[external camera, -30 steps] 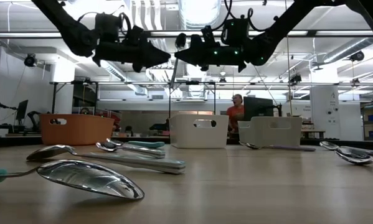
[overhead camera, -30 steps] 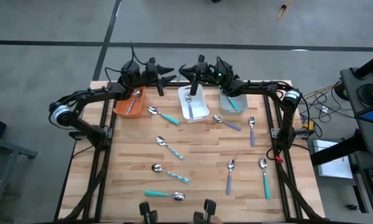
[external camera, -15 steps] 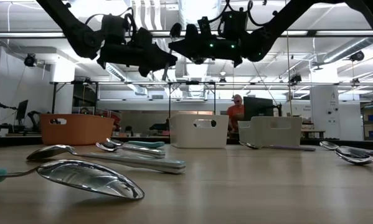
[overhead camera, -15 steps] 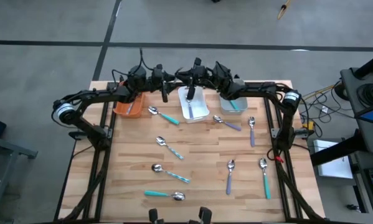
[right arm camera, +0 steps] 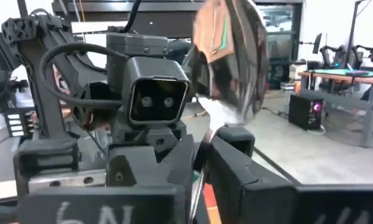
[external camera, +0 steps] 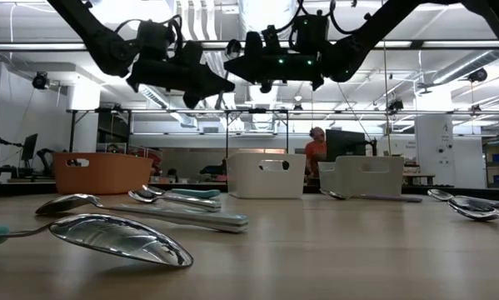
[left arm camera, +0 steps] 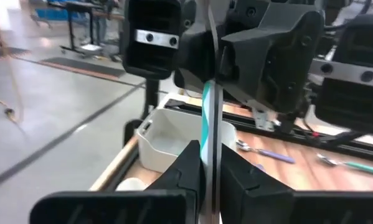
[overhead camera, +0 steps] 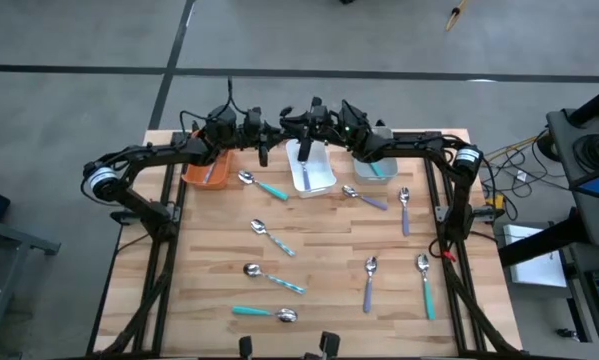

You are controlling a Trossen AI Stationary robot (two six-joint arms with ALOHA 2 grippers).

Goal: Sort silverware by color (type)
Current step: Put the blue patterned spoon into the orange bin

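— Where are the arms?
— Both are up above the table's (overhead camera: 329, 250) far edge. The left gripper (overhead camera: 263, 138) and the right gripper (overhead camera: 295, 126) meet nose to nose, between the orange bin (overhead camera: 205, 170) and the white bin (overhead camera: 314, 172).
— And the fingers?
— The left pair is clamped on the handle of a striped spoon (left arm camera: 208, 118), held upright. The right pair looks closed on the same spoon nearer its bowl, though that contact is hard to see.
— The other silverware (overhead camera: 272, 238)?
— Some scattered on the table, some in the bins, well apart from both grippers

Overhead looks down — low looks level — wrists face each other.
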